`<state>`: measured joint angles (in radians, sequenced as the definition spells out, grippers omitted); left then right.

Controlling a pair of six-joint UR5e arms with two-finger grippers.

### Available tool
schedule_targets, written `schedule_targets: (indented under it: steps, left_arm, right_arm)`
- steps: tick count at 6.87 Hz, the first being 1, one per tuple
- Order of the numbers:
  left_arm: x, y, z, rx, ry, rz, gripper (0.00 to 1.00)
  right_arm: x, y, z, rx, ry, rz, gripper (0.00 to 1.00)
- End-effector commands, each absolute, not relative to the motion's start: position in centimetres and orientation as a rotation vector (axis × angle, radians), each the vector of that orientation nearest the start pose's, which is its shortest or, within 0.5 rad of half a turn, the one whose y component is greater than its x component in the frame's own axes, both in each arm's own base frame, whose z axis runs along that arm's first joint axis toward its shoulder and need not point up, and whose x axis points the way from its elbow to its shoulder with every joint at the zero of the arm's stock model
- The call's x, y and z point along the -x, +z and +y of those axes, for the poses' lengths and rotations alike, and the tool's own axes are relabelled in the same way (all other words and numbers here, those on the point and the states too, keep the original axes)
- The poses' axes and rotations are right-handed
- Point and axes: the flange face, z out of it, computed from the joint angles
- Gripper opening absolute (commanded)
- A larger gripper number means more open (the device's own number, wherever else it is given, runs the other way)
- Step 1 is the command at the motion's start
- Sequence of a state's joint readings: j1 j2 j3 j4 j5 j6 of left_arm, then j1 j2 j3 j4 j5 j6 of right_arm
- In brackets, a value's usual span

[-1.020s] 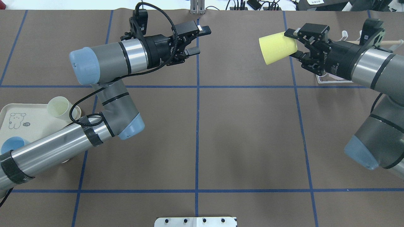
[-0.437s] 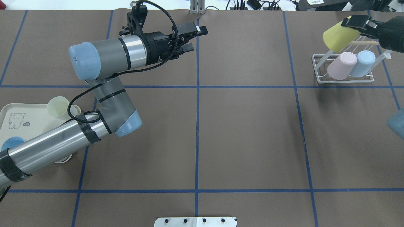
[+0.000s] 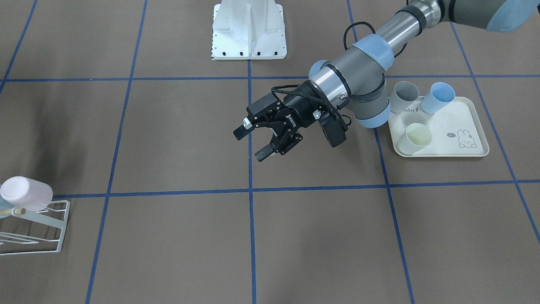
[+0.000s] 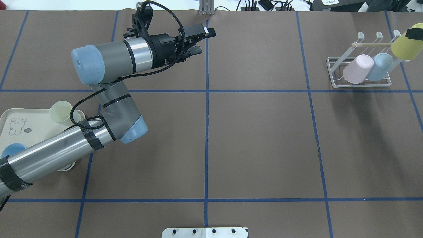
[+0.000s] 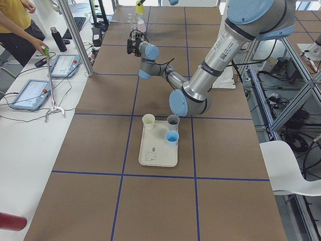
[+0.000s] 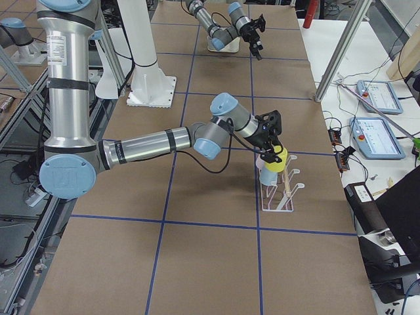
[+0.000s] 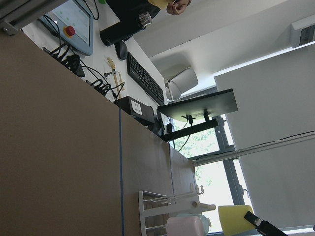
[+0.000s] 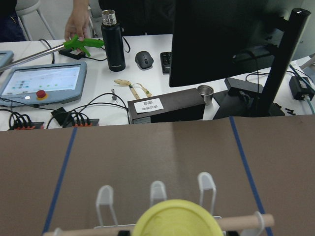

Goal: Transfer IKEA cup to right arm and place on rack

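Observation:
The IKEA cup [image 4: 404,47] is yellow and hangs tilted over the right end of the rack [image 4: 333,67], by its right prong. My right gripper [image 6: 272,149] is shut on the cup; the overhead view shows only one black finger at the frame's edge. In the right wrist view the cup's base [image 8: 177,220] fills the bottom, just above the wooden rod [image 8: 243,222] and the white prongs. A pink cup [image 4: 353,68] and a light blue cup [image 4: 379,66] sit upside down on the rack. My left gripper [image 4: 204,41] stands open with nothing in it, far back near the table's middle line.
At the near left a cream tray [image 4: 31,115] with a rabbit drawing holds a pale yellow cup [image 4: 61,111], a blue cup [image 3: 438,98] and a grey cup [image 3: 405,96]. The left arm's forearm [image 4: 56,155] crosses over the tray. A person stands at the operators' bench [image 5: 17,25].
The right arm has carried the yellow cup rightward from near the table's middle to the rack's right end, uncovering the pink and blue cups. The left gripper has drawn back slightly.

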<state>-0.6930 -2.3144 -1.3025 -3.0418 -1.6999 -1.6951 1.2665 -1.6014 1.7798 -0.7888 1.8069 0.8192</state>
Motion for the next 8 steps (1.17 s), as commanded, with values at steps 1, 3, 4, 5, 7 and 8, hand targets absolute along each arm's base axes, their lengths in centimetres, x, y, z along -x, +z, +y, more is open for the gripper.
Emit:
schedule_targets:
  steps: [1, 3, 4, 5, 7, 8]
  left_arm:
    - [-45.6, 17.0, -53.4, -0.466, -0.418, 1.904, 1.0]
    - [-45.8, 17.6, -53.4, -0.473, -0.44, 1.898, 1.0]
    - [-45.9, 18.0, -53.3, -0.478, -0.454, 1.893, 1.0]
    - [-46.0, 18.1, -53.2, -0.479, -0.458, 1.891, 1.0]
    - [-46.0, 18.2, -53.3, -0.486, -0.469, 1.89, 1.0]
    - [-46.0, 18.2, -53.3, -0.486, -0.469, 1.89, 1.0]
  right_arm:
    - [1.6, 52.6, -52.3, -0.625, 0.333, -0.717, 0.0]
    - [1.8, 52.9, -52.3, -0.611, 0.348, -0.725, 0.0]
    - [2.0, 53.8, -53.4, -0.603, 0.351, -0.723, 0.0]
    - [2.1, 54.7, -53.9, -0.615, 0.349, -0.729, 0.0]
    - [2.3, 55.2, -53.8, -0.604, 0.343, -0.75, 0.0]
    - [2.3, 55.5, -53.5, -0.595, 0.341, -0.753, 0.0]
